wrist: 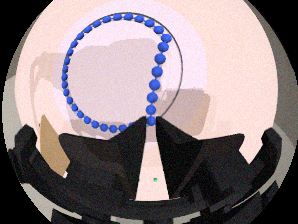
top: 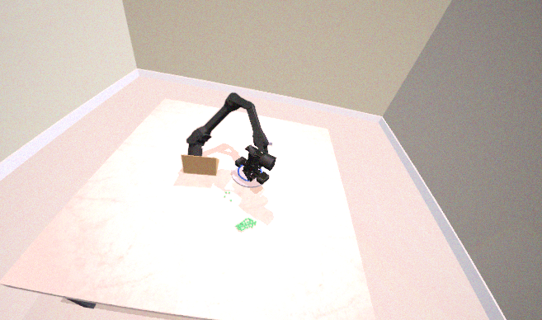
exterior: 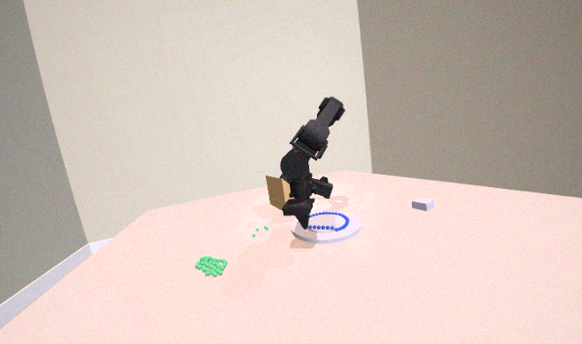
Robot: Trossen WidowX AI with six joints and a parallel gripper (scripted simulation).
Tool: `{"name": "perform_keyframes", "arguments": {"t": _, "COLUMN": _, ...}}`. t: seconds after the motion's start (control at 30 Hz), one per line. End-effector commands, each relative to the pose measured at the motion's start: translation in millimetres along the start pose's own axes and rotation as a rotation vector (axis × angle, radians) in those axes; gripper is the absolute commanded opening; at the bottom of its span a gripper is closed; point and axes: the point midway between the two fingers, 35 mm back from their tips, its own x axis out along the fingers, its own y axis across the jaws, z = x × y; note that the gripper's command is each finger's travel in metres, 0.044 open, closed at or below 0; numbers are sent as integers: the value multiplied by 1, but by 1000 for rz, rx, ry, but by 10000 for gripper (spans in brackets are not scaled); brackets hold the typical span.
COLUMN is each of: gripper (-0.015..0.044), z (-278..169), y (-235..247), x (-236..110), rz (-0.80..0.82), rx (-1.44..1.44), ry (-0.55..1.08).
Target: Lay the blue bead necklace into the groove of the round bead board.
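The blue bead necklace [wrist: 68, 70] [exterior: 329, 214] [top: 239, 172] lies in a loop on the pale round bead board [wrist: 113, 76] [exterior: 346, 235] [top: 251, 184]. In the wrist view its left and top parts follow the board's curve. Its right part runs straight down, inside the bare dark groove line [wrist: 180, 76]. My gripper [wrist: 150, 120] [exterior: 306, 224] [top: 254, 176] is down at the board's near edge. It is shut on the necklace where the two bead strands meet at the fingertips.
A brown upright card [top: 200, 165] [exterior: 277, 191] [wrist: 53, 144] stands just beside the board, near the arm's base. A pile of green beads [top: 246, 224] [exterior: 212, 265] and a few loose green beads [top: 227, 196] [exterior: 260, 230] lie in front. A small grey block [exterior: 422, 204] lies off to the side.
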Motion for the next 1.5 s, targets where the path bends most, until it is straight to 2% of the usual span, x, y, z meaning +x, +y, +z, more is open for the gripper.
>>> {"name": "perform_keyframes", "arguments": {"t": 0.0, "gripper": 53, "z": 0, "y": 0, "x": -1, "rz": -1, "rx": 0, "ry": -1}}
{"name": "perform_keyframes", "arguments": {"t": 0.5, "gripper": 440, "z": 0, "y": 1, "x": -2, "rz": 4, "rx": 5, "ry": -1}}
{"name": "perform_keyframes", "arguments": {"t": 1.17, "gripper": 440, "z": 0, "y": 1, "x": -5, "rz": 0, "rx": 4, "ry": 0}}
{"name": "perform_keyframes", "arguments": {"t": 1.47, "gripper": 204, "z": 11, "y": 0, "x": -38, "rz": 0, "rx": 29, "ry": 0}}
